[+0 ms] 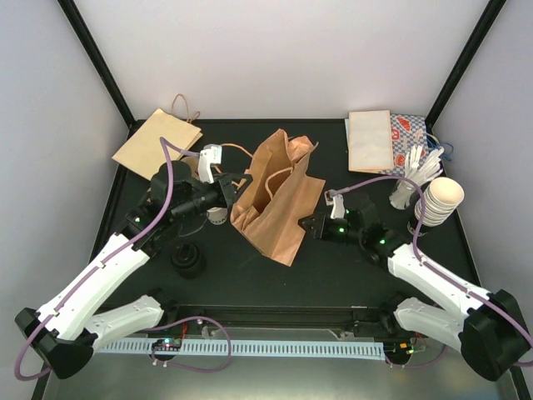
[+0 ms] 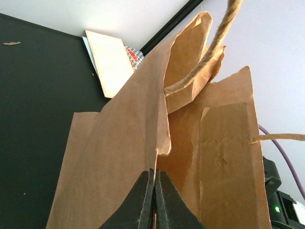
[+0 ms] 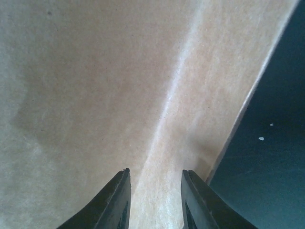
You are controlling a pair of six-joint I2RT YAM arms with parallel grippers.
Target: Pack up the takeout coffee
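Where the takeout coffee sits: the small white cup (image 1: 216, 215) stands on the black table (image 1: 333, 275), just left of the bag's base and right under the left arm's wrist, which partly hides it; nothing grips it.
Brown paper bag (image 1: 279, 196): mid-table, mouth open and facing up, its body leaning towards the near right; creased along the rim.
Left gripper (image 1: 236, 185): at the bag's left rim, fingers (image 2: 143, 200) clamped tight together with the edge of the paper wall pinched between them.
Twine handle (image 2: 209, 52): runs up from the bag's wall in the left wrist view; a second strand pokes out at the right side.
Right gripper (image 1: 306, 223): against the bag's right side low down, jaws parted with a clear gap; the wrist view shows only plain brown paper beyond the tips, and nothing sits between them.
Stack of nested cream cups (image 1: 441, 202): far right of the table, standing upright, well apart from the bag.
White plastic cutlery (image 1: 416, 177): bunched upright just behind that stack.
Flat paper bag (image 1: 158, 143): lying at the far left corner.
Black round object (image 1: 188, 260): on the table near the left arm, in front of the white cup; too dark to name.
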